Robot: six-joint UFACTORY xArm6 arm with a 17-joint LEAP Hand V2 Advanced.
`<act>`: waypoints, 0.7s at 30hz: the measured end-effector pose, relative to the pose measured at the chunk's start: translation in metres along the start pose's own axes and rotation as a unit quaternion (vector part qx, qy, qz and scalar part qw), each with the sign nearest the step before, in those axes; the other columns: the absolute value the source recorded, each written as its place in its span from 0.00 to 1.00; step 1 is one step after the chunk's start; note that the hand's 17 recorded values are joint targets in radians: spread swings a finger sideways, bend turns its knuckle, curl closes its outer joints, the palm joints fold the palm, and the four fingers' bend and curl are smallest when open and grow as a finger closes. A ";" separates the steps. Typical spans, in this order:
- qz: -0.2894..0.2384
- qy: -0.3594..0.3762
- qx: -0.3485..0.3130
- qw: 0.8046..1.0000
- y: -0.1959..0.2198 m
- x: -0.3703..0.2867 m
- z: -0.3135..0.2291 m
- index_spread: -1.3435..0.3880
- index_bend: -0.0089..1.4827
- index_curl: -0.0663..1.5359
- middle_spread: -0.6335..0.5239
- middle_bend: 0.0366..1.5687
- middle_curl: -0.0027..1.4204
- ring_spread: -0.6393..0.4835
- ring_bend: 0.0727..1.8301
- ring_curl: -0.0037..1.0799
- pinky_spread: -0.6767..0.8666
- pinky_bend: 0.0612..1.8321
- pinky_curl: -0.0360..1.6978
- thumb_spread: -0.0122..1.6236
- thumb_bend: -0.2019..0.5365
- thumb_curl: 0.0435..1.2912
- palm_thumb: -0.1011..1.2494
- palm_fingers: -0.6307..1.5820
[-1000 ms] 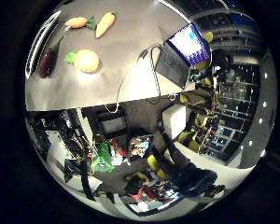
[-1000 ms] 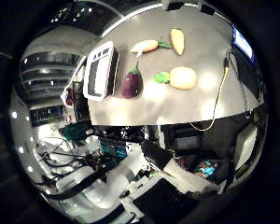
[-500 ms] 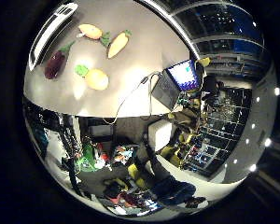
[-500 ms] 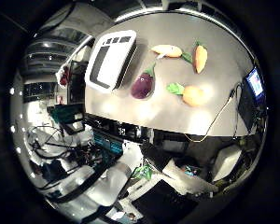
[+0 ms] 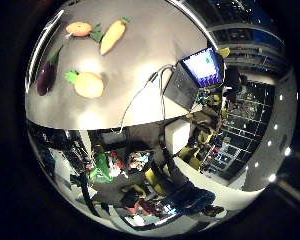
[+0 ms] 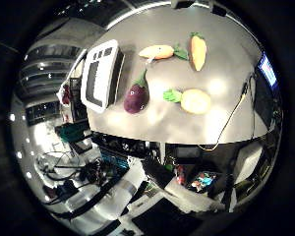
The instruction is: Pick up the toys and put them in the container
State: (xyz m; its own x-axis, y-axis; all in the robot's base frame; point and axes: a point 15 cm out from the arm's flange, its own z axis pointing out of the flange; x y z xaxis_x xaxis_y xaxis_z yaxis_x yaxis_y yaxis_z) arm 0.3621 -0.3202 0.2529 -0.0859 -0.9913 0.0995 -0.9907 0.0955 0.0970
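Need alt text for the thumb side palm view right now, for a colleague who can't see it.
Four plush vegetable toys lie on a grey table: a purple eggplant, a yellow turnip-like toy and two orange carrots. A white container sits beside the eggplant, holding no toys.

**A robotics lab or research workspace**

A pale grey bench (image 6: 152, 123) stands in a large indoor room that looks like a lab. On it sits an open laptop (image 5: 195, 75) with a lit blue screen. Plush toy vegetables (image 6: 191, 101) lie on the bench near a white container (image 6: 102, 73), set out like test props. Under and beside the bench are dark equipment racks and cluttered gear (image 6: 113, 157). Further off stand tall shelving units (image 5: 235, 135) and yellow chairs (image 5: 195, 150). Rows of small round ceiling lights (image 5: 280, 140) run overhead across a dark ceiling.
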 end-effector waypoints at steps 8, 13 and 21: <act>0.018 -0.028 -0.018 0.999 0.001 0.009 0.049 0.60 0.10 0.18 0.60 0.14 0.24 0.72 0.14 0.26 0.70 0.23 0.21 0.57 0.23 0.20 0.43 0.29; 0.019 -0.029 -0.016 0.999 -0.010 0.014 0.078 0.60 0.10 0.18 0.60 0.14 0.24 0.72 0.14 0.26 0.70 0.23 0.20 0.58 0.24 0.20 0.43 0.29; 0.017 -0.047 -0.041 0.998 -0.012 0.009 0.128 0.61 0.10 0.18 0.60 0.15 0.24 0.72 0.15 0.26 0.70 0.23 0.20 0.57 0.23 0.20 0.43 0.29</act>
State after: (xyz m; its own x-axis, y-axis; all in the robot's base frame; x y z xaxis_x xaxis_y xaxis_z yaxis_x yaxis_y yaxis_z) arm 0.3596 -0.3422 0.1263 -0.1330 -0.9911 0.0106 -0.9752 0.1328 0.1770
